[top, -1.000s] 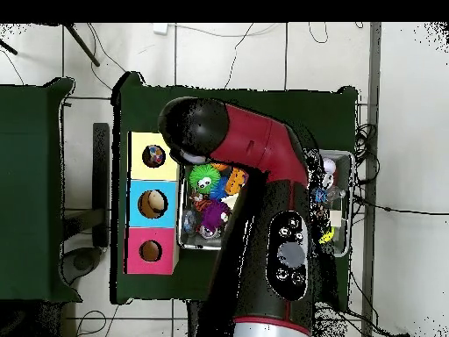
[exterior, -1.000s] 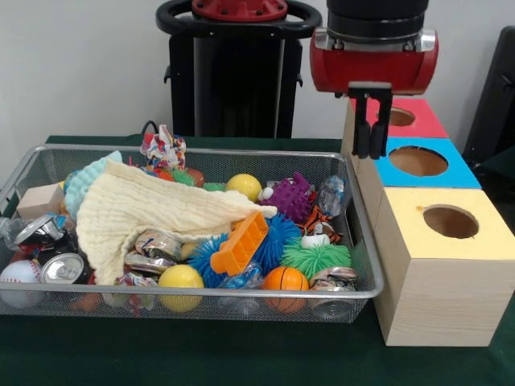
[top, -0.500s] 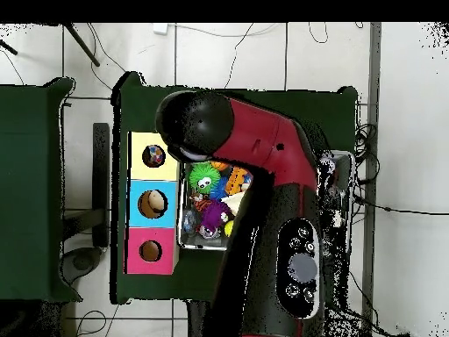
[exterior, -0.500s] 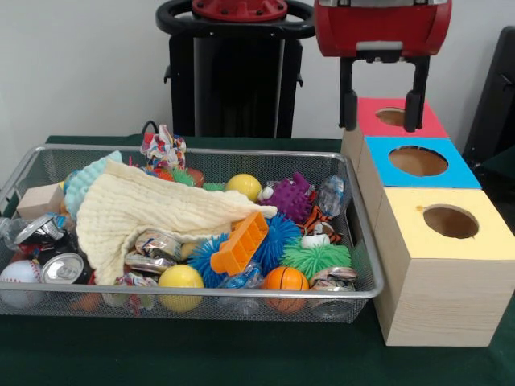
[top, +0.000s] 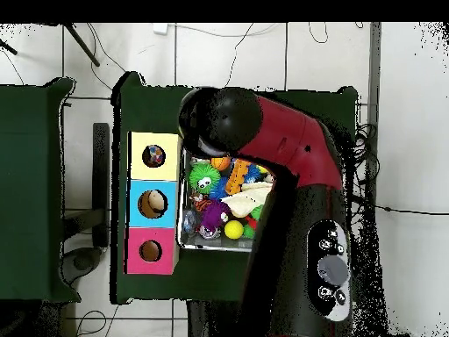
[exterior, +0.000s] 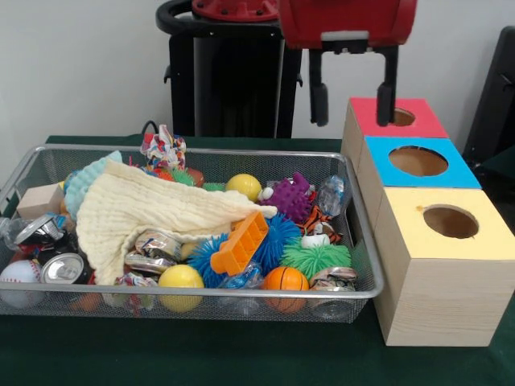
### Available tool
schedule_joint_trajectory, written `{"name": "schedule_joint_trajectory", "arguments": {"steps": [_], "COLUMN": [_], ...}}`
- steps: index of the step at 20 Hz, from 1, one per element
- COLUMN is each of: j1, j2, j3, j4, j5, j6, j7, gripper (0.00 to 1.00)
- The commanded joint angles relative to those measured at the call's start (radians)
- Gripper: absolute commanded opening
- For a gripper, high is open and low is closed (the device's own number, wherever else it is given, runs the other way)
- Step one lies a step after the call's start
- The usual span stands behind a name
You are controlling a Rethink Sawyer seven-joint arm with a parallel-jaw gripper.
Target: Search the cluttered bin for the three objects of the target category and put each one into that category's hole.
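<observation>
Red-cased and empty, the gripper [exterior: 350,98] hangs with its two fingers spread wide above the near right part of the wire bin [exterior: 32,165], just left of the yellow-topped box. Which category is wanted cannot be told; the overhead view shows something already lying in the yellow box's hole [top: 153,156] and in the blue box's hole [top: 152,204]. Spiky toys crowd the bin's right half: a purple one [exterior: 291,195], a blue one [exterior: 278,233], a green one [exterior: 315,257]. A clean pick would likely mean descending straight over one exposed toy, clear of the orange brick [exterior: 239,242] and cream cloth [exterior: 137,211]. No brand or lettering is legible, even on the crushed cans [exterior: 64,268].
</observation>
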Motion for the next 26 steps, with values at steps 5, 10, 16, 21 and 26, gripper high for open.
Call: {"name": "schedule_joint_trajectory", "arguments": {"steps": [5,10,16,21,26], "j1": [-0.134,-0.184,-0.238,-0.289,-0.321], "j2": [-0.017,-0.026,-0.040,-0.032,-0.044], "j3": [0.142,0.169,0.207,0.242,0.267], "j4": [0.190,0.258,0.322,0.370,0.442], "j5": [-0.054,-0.090,-0.148,-0.219,-0.290], "j6": [0.011,-0.070,-0.127,-0.188,-0.274], "j7": [-0.155,-0.199,-0.224,-0.237,-0.197], "gripper": [1.00,1.00,1.00,1.00,1.00]}}
